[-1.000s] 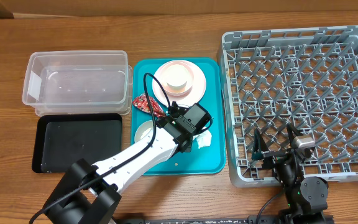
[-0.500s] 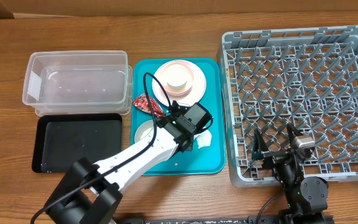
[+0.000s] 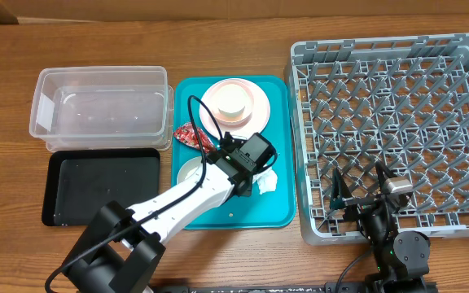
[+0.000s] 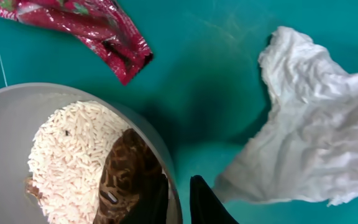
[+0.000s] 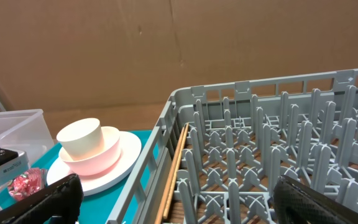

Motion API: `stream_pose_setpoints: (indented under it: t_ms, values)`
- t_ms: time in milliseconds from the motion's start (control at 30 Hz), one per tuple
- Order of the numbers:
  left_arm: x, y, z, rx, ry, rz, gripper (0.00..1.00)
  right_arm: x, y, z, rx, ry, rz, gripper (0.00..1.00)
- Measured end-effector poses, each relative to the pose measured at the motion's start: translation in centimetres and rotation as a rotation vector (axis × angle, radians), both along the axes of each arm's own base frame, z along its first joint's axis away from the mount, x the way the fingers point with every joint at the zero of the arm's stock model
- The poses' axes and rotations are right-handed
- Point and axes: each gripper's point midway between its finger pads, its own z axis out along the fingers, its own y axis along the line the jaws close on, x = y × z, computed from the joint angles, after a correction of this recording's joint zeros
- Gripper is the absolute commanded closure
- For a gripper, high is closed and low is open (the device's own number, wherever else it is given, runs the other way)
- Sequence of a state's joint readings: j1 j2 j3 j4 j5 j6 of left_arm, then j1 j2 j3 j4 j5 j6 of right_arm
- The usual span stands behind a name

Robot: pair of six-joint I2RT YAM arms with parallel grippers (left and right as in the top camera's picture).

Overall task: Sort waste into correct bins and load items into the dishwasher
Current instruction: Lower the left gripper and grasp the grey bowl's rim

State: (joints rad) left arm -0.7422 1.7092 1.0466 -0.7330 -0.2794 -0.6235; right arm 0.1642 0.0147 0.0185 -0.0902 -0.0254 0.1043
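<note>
Grey bowl of rice is about to be pinched at its 3 o'clock rim by the left claw, likely for emptying; right claw is spread wide, idle.

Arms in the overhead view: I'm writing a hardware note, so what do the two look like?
The left arm is a white link with black joints, a boxy black wrist block and a looping black cable. The right arm is black with a silver cylinder and thin black fingers.

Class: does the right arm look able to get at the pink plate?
Probably yes: the pink plate sits exposed beside the rack wall, while the left arm is lower down the tray.
</note>
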Motion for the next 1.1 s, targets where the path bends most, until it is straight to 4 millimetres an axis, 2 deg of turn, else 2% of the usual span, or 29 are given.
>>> stream_pose_setpoints:
  t_ms: [200, 733, 1100]
  values:
    - [0.2, 0.6, -0.4, -0.013, 0.025, 0.03, 0.96, 0.0, 0.0, 0.0, 0.0, 0.0, 0.0, 0.0]
    - [0.2, 0.8, -0.5, -0.01, 0.033, 0.038, 0.96, 0.0, 0.0, 0.0, 0.0, -0.001, 0.0, 0.0]
    - [-0.3, 0.9, 0.5, 0.017, 0.076, -0.003, 0.96, 0.0, 0.0, 0.0, 0.0, -0.001, 0.0, 0.0]
